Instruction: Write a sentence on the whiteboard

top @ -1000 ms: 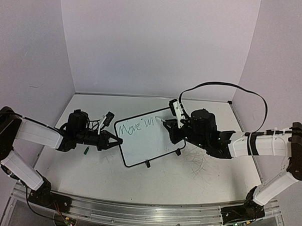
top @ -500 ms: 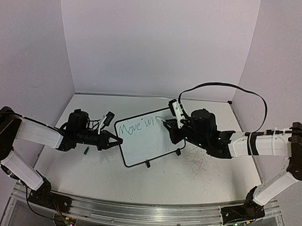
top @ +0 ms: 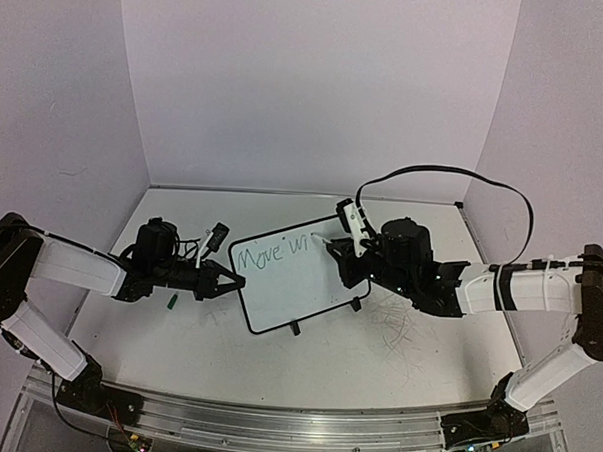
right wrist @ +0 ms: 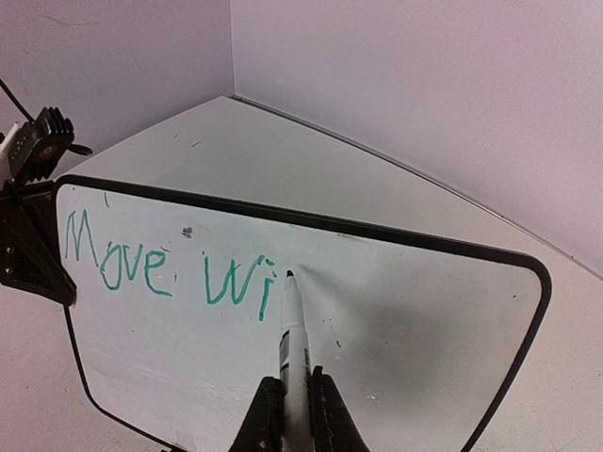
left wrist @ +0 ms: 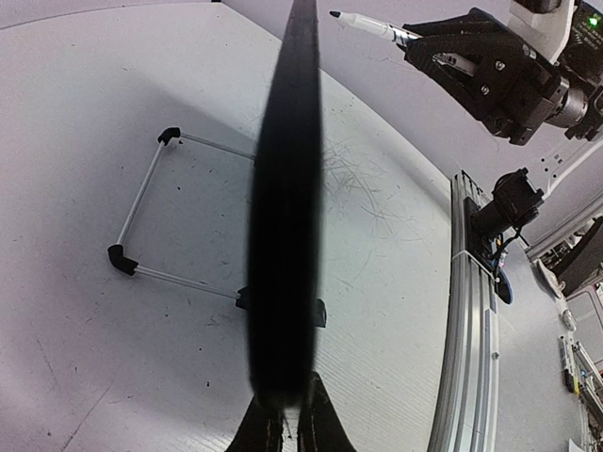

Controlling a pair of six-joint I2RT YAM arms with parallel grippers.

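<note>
The whiteboard (top: 294,281) stands tilted mid-table on its black feet, with green writing "Move wi" (right wrist: 170,268) across its upper left. My left gripper (top: 231,282) is shut on the board's left edge; in the left wrist view that edge is a dark blurred strip (left wrist: 285,217) running up from the jaws. My right gripper (top: 338,256) is shut on a white marker (right wrist: 293,353). The marker's dark tip (right wrist: 289,274) sits just right of the "i", at or just off the board's surface; contact cannot be told.
A small dark green cap (top: 173,301) lies on the table under the left arm. The board's wire stand (left wrist: 141,226) rests on the scuffed tabletop (top: 397,325). A black cable (top: 484,179) loops above the right arm. White walls enclose three sides.
</note>
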